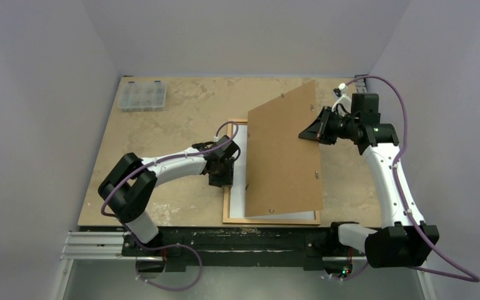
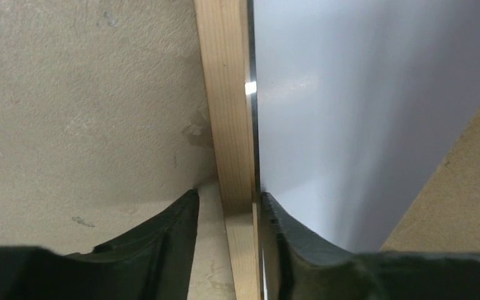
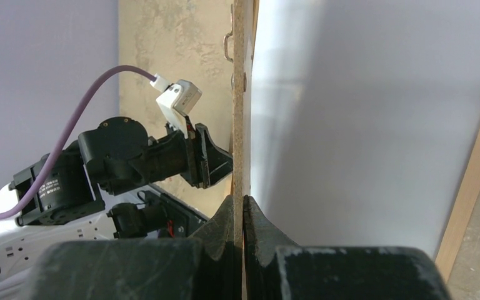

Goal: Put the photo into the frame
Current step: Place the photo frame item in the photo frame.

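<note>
The frame [image 1: 269, 220] lies flat on the table, near the front middle. The photo [image 1: 239, 181] lies inside it with its plain white back up; the printed side is hidden. My left gripper [image 1: 222, 178] is open and straddles the frame's left rail [image 2: 228, 112], with one finger on the table side and the other touching the photo's white back [image 2: 350, 112]. My right gripper [image 1: 306, 132] is shut on the right edge of the brown hardboard backing panel [image 1: 284, 150] and holds it tilted above the frame. The right wrist view shows the panel edge-on [image 3: 238, 125] between the fingers, above the photo [image 3: 362, 125].
A clear plastic compartment box [image 1: 142, 95] sits at the table's far left corner. Grey walls close in the table on the left, back and right. The left arm [image 3: 131, 156] shows beyond the lifted panel in the right wrist view.
</note>
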